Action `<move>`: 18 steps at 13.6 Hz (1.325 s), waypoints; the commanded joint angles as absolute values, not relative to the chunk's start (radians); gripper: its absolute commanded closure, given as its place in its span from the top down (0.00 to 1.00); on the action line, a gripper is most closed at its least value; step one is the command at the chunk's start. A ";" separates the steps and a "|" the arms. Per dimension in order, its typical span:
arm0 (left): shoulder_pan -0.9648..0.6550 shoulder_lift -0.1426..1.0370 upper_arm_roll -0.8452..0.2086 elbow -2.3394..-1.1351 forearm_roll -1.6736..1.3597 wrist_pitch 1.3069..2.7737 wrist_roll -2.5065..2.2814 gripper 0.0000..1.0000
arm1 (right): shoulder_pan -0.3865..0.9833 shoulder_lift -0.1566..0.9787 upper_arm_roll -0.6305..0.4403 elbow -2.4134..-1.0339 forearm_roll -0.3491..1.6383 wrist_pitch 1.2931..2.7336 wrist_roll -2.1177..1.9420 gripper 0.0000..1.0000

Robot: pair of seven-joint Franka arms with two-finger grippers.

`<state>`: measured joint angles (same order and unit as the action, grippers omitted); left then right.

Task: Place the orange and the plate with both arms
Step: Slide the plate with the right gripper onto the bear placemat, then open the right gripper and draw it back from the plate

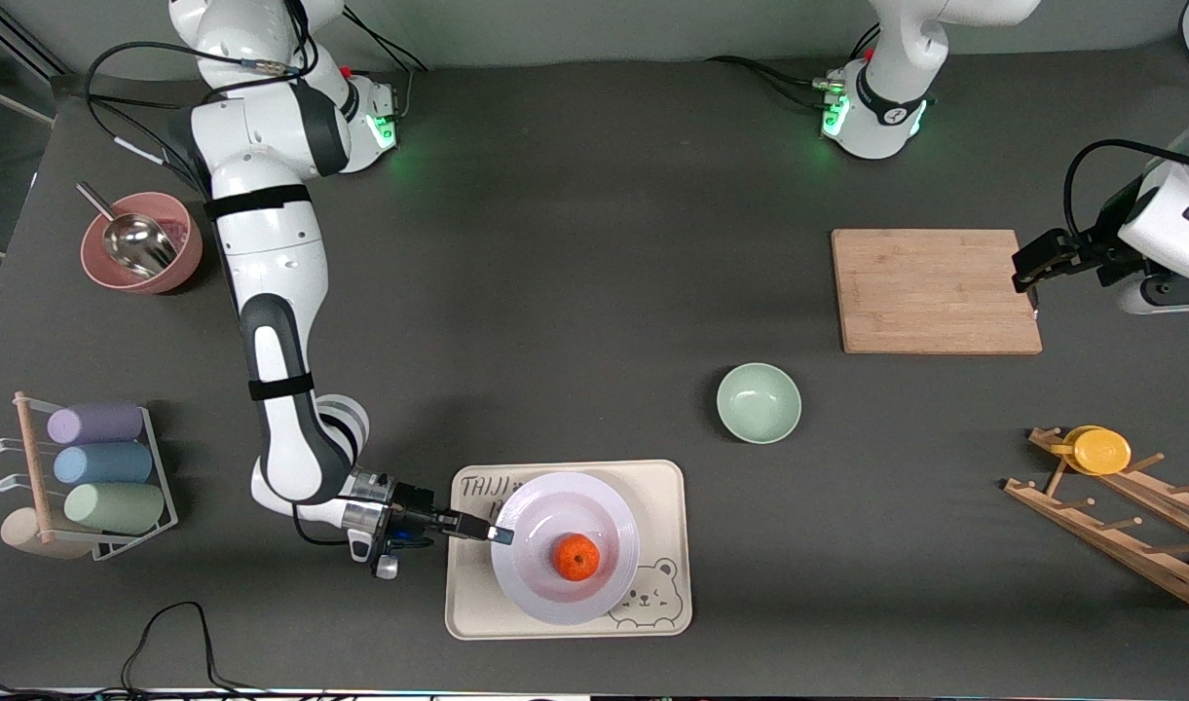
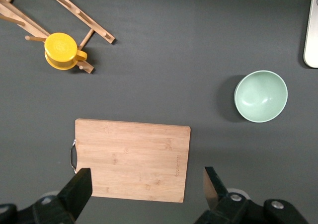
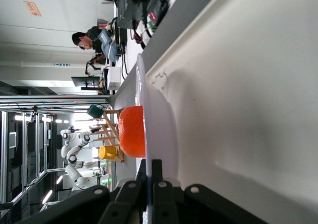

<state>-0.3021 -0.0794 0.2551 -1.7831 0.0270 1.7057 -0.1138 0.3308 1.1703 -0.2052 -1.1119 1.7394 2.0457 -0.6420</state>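
the orange [image 1: 576, 557] already sits in the well of the plate [image 1: 545, 506], and the plate is still held a little above the cream bear-printed tray [image 1: 664, 526] at the edge of the table nearest the front camera, so only the orange's placement looks done, as far as can be judged; what seems left is for the right arm to lower the plate onto the tray, let go and draw away. the right gripper [image 1: 497, 534] is low at the plate's rim on the side toward the right arm's end of the table, its jaws pressed together and pinching the thin white rim, which the right wrist view shows clamped edge-on between the fingers [image 3: 157, 184] with the orange just past them. the left arm waits with the left gripper [image 1: 1032, 282] over the end of the wooden cutting board [image 1: 935, 290], its jaws spread wide and holding nothing. the pale green bowl [image 1: 759, 402] stands apart between board and tray.
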 commanded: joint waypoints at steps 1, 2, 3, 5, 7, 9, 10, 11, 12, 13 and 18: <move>-0.325 -0.086 0.275 -1.789 0.044 1.738 -0.100 1.00 | 0.337 1.189 -0.209 -1.077 1.752 2.054 -0.637 0.00; -0.325 -0.083 0.275 -1.789 0.044 1.746 -0.100 1.00 | 0.342 1.189 -0.210 -1.078 1.750 2.054 -0.638 0.00; -0.327 -0.081 0.275 -1.789 0.044 1.753 -0.100 1.00 | 0.342 1.190 -0.209 -1.080 1.749 2.052 -0.640 0.00; -0.328 -0.081 0.275 -1.789 0.044 1.766 -0.100 1.00 | 0.342 1.190 -0.210 -1.097 1.744 2.052 -0.641 0.00; -0.328 -0.081 0.273 -1.789 0.044 1.766 -0.100 1.00 | 0.342 1.190 -0.210 -1.106 1.746 2.052 -0.656 0.00; -0.327 -0.081 0.275 -1.789 0.044 1.769 -0.101 1.00 | 0.342 1.190 -0.210 -1.108 1.746 2.052 -0.657 0.28; -0.328 -0.081 0.275 -1.789 0.044 1.766 -0.100 1.00 | 0.342 1.190 -0.210 -1.108 1.746 2.052 -0.652 0.38; -0.331 -0.083 0.273 -1.789 0.044 1.766 -0.101 1.00 | 0.342 1.189 -0.210 -1.108 1.744 2.052 -0.646 0.45; -0.334 -0.084 0.273 -1.789 0.044 1.766 -0.101 1.00 | 0.342 1.187 -0.210 -1.108 1.743 2.052 -0.641 0.53; -0.334 -0.084 0.273 -1.789 0.043 1.764 -0.101 1.00 | 0.342 1.186 -0.210 -1.108 1.741 2.052 -0.640 0.57; -0.334 -0.084 0.273 -1.789 0.043 1.764 -0.101 1.00 | 0.338 1.140 -0.216 -1.135 1.659 2.051 -0.626 0.57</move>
<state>-0.3141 -0.0767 0.2578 -1.7838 0.0289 1.7575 -0.1122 0.3356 1.1801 -0.2087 -1.1101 1.7222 2.0458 -0.6442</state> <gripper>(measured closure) 0.000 0.423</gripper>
